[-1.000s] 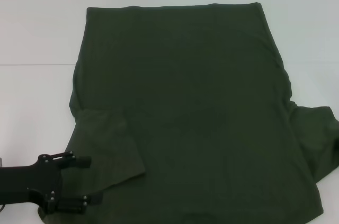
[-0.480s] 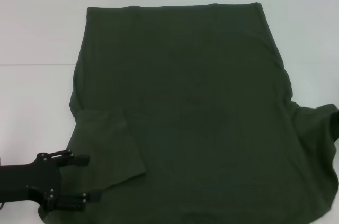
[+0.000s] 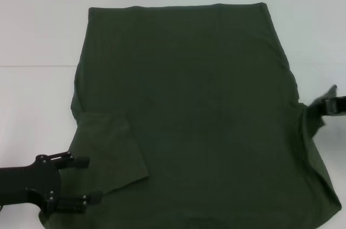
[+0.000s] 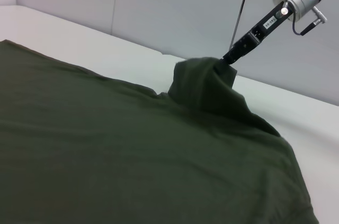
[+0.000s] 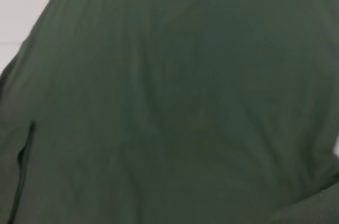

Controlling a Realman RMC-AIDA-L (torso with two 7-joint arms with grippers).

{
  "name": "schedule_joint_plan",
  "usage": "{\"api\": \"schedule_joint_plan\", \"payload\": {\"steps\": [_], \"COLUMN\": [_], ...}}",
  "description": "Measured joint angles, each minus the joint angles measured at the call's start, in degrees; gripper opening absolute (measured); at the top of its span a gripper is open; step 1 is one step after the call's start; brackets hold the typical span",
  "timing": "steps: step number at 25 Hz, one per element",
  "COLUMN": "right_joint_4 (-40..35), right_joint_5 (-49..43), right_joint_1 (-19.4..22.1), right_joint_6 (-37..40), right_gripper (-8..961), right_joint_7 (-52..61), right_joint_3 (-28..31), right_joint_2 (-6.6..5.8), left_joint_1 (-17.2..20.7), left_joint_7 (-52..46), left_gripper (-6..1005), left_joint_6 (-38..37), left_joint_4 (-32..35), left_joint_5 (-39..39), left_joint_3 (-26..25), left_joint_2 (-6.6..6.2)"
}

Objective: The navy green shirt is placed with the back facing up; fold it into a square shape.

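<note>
Folding is partly done: the navy green shirt [image 3: 189, 110] lies on the table [image 3: 38, 28], left sleeve tucked. Right end effector [image 3: 327, 105] pinches its right sleeve, raised; left end effector [image 3: 86, 180] waits open. Body folds remain.

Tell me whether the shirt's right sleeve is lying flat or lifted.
Lifted. The right pincer is shut on the sleeve of the navy green shirt, pulling it into a peak above the table.
</note>
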State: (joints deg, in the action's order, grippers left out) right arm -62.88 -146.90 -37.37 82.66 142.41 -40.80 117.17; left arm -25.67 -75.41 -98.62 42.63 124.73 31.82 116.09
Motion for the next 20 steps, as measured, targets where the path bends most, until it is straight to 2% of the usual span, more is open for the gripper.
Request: {"api": "schedule_joint_plan", "payload": {"steps": [8,20], "right_joint_4": [0.6,3.2], "right_joint_5": [-0.4,-0.2], "right_joint_1": [-3.1,-4.3], "right_joint_6": [-0.6,-2.3], "right_gripper": [21,22], "right_joint_7": [0.4,0.5], "right_joint_3": [-6.3,-8.0], "right_joint_2": [2.33,2.44], "left_joint_1": [0.0,0.0], "left_joint_7": [0.0,0.0], "left_gripper": [937,936], "left_joint_6": [0.4,1.2], "left_joint_4": [-0.1,0.0], "left_joint_5": [0.1,0.3], "left_joint_3": [0.0,0.0], "left_joint_2": [0.05,0.20]}}
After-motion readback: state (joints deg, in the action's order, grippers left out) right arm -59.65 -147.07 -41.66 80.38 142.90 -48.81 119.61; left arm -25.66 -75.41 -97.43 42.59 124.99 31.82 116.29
